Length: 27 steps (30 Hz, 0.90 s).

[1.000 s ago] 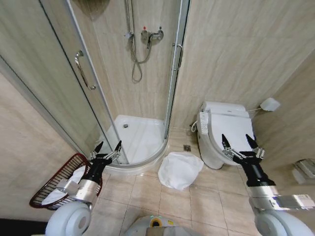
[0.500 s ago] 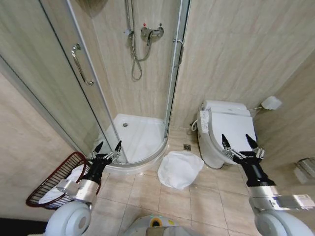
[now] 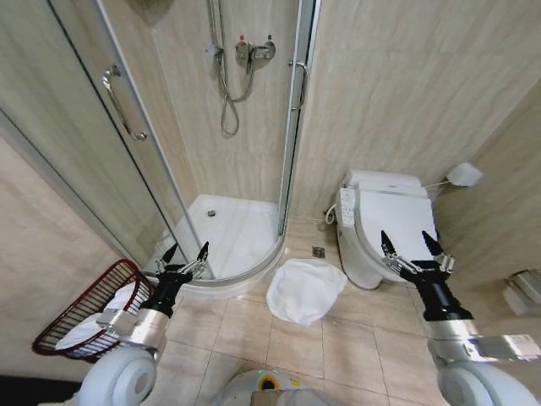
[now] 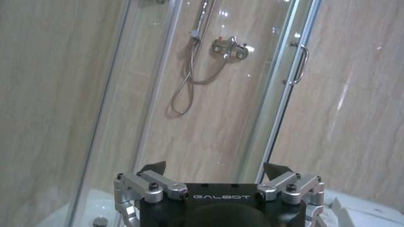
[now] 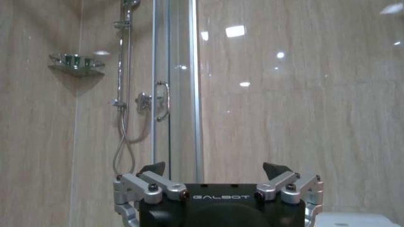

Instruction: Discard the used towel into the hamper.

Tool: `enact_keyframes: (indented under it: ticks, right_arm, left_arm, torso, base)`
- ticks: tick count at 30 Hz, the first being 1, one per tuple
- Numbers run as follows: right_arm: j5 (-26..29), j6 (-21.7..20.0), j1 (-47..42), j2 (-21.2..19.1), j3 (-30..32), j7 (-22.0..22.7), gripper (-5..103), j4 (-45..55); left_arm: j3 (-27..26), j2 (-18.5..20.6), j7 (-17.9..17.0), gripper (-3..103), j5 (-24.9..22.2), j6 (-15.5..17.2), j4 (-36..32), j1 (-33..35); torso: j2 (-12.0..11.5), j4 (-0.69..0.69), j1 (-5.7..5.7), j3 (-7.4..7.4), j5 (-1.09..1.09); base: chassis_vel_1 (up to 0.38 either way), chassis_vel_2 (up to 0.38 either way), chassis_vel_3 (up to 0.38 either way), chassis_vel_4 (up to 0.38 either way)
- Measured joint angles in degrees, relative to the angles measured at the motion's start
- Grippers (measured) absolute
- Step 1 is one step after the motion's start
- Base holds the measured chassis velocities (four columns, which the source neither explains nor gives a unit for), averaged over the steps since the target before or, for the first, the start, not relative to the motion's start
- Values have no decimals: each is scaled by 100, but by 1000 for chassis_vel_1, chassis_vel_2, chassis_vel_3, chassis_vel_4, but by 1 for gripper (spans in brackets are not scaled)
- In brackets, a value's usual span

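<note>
1. Head view: the crumpled white towel (image 3: 305,290) lies on the beige tiled floor (image 3: 363,338) between the curved white shower tray (image 3: 228,237) and the white toilet (image 3: 385,224). The dark reddish-brown open-weave hamper (image 3: 80,309) sits at far left, holding white cloth. The left pincer (image 3: 185,256) and right pincer (image 3: 412,246) hover, fingers apart, empty.
2. Left wrist view: the left pincer (image 4: 215,171) faces the glass shower door (image 4: 277,90).
3. Right wrist view: the right pincer (image 5: 215,171) faces the beige wall (image 5: 296,94).

Even, warm indoor light fills the head view, with soft shadows on the beige floor tiles (image 3: 355,338). Ceiling lamps glint off the glossy beige wall tiles (image 5: 303,94). The left wrist view is slightly hazy.
</note>
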Motion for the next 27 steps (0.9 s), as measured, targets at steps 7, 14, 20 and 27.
enact_keyframes:
  ticks: [7, 14, 20, 27]
  right_arm:
    - [0, 0, 0, 0, 0, 0, 100, 0]
    - [0, 0, 0, 0, 0, 0, 100, 0]
    - [0, 0, 0, 0, 0, 0, 100, 0]
    - [0, 0, 0, 0, 0, 0, 100, 0]
  left_arm:
    - [0, 0, 0, 100, 0, 0, 0, 0]
    - [0, 0, 0, 100, 0, 0, 0, 0]
    - [0, 0, 0, 100, 0, 0, 0, 0]
    - [0, 0, 0, 100, 0, 0, 0, 0]
  torso:
    - [-173, 0, -78, -95, 2]
    - [-367, 0, -165, -203, 1]
    - [-490, 0, -222, -267, 1]
    - [-658, 0, -302, -356, 1]
  base:
    - [0, 0, 0, 0]
    - [0, 0, 0, 0]
    - [0, 0, 0, 0]
    - [0, 0, 0, 0]
